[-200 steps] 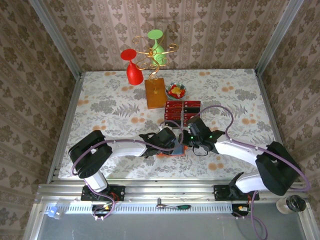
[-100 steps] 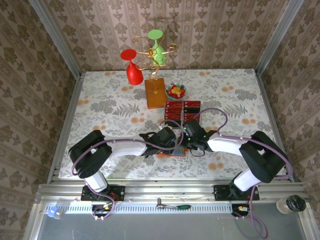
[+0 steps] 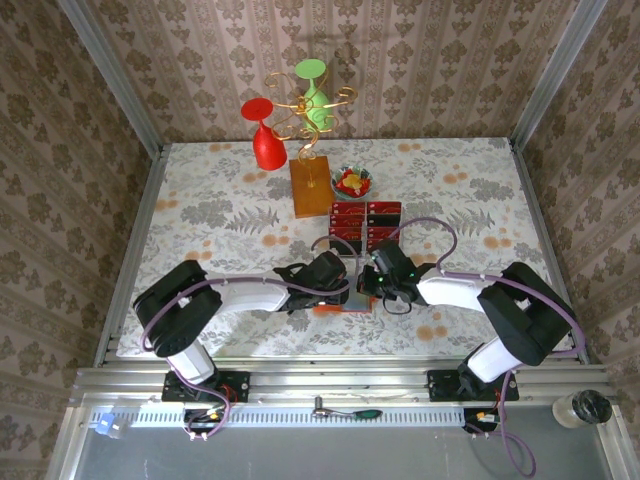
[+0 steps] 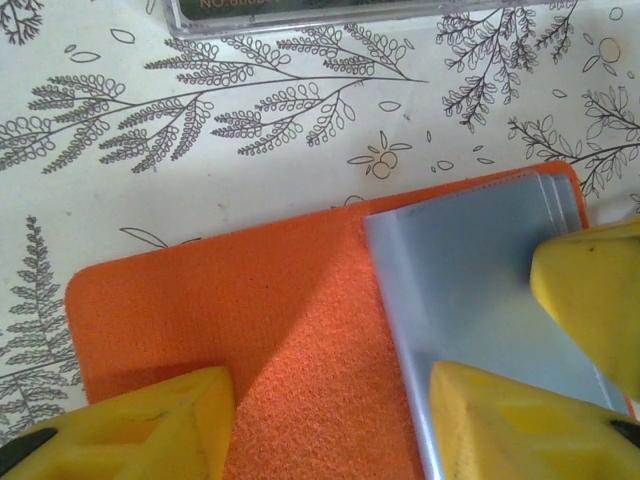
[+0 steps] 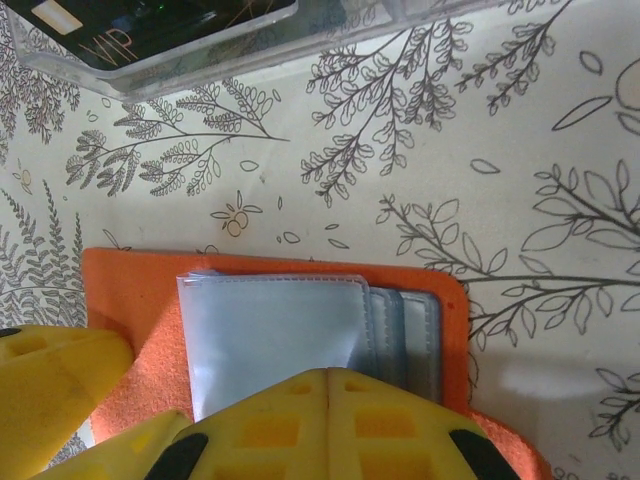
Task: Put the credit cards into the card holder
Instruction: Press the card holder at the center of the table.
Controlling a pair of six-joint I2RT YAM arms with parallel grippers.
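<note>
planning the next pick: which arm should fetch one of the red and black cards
Right, probably: the left gripper presses down on the open orange felt card holder, while the shut right gripper sits nearer the red and black cards.

One floral-patterned worktop carries everything.

Two robot arms meet near its middle. The left arm has one left end effector, and the right arm has one right end effector.

Between them lies one orange card holder. Three overlapping clear sleeves can be counted inside it.

Farther back, the red credit cards with black bands sit in two columns. There are about four within each column.

Beyond them stand one wooden block and one bowl of candies. There are also two goblets: one red goblet and one green goblet.
</note>
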